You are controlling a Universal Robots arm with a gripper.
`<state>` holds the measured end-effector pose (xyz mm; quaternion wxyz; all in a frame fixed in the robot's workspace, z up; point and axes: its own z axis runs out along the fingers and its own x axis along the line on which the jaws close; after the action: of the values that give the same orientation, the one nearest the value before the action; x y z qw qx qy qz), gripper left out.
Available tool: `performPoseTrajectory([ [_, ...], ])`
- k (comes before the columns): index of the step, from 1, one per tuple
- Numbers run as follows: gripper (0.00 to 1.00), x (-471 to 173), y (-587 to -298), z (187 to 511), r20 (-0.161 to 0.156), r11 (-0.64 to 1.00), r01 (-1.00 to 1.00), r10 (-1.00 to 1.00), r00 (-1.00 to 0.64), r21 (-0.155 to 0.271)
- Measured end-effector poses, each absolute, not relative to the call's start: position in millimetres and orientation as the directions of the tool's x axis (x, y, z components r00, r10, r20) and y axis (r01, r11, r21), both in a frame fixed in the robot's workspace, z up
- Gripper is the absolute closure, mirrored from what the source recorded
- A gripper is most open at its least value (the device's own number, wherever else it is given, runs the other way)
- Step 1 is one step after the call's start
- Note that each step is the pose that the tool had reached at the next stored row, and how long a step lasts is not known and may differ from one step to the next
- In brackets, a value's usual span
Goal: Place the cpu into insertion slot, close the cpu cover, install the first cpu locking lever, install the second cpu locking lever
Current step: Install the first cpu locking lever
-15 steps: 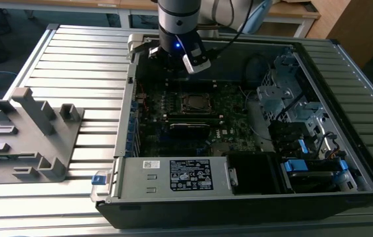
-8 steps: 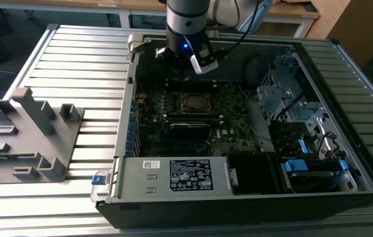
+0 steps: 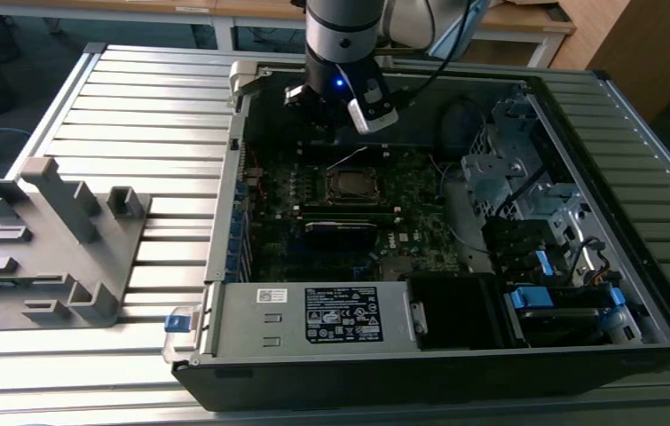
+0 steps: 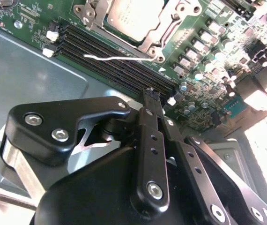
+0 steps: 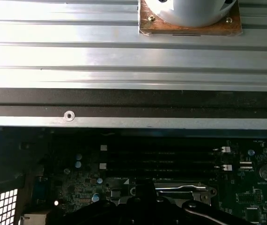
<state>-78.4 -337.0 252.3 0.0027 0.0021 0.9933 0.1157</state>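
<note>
The cpu (image 4: 134, 18), a grey metal square, lies in the insertion slot (image 3: 352, 185) in the middle of the green motherboard. The silver cpu cover (image 4: 158, 33) frames it and looks down over it. A thin silver locking lever (image 4: 117, 58) runs along the socket's edge beside the black memory slots, and in the exterior view a thin lever (image 3: 349, 158) stands raised at the socket's far side. My gripper (image 4: 149, 92) hangs shut with nothing between its fingers, over the memory slots just off the socket. In the exterior view the gripper (image 3: 335, 138) sits behind the socket.
The open computer case (image 3: 228, 222) lies on a slatted metal table. Its drive cage and cables (image 3: 524, 186) fill the exterior view's right; the power supply (image 3: 311, 315) is at the front. A grey plastic fixture (image 3: 44, 240) stands on the table at the exterior view's left.
</note>
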Motion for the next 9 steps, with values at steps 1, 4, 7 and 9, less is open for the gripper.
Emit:
performPoseTrajectory([
  [1, 0.89, -78.3, -337.0, 252.3, -0.005, 0.973, 0.003, 0.005, -1.0, 0.23],
  [4, 0.89, -78.3, -336.9, 251.1, -0.005, 0.973, 0.003, 0.005, -1.0, 0.23],
  [7, 0.89, -77.2, -337.0, 249.8, -0.005, 0.973, 0.003, 0.005, -1.0, 0.23],
  [9, 0.89, -74.6, -337.0, 249.3, -0.005, 0.973, 0.003, 0.005, -1.0, 0.23],
])
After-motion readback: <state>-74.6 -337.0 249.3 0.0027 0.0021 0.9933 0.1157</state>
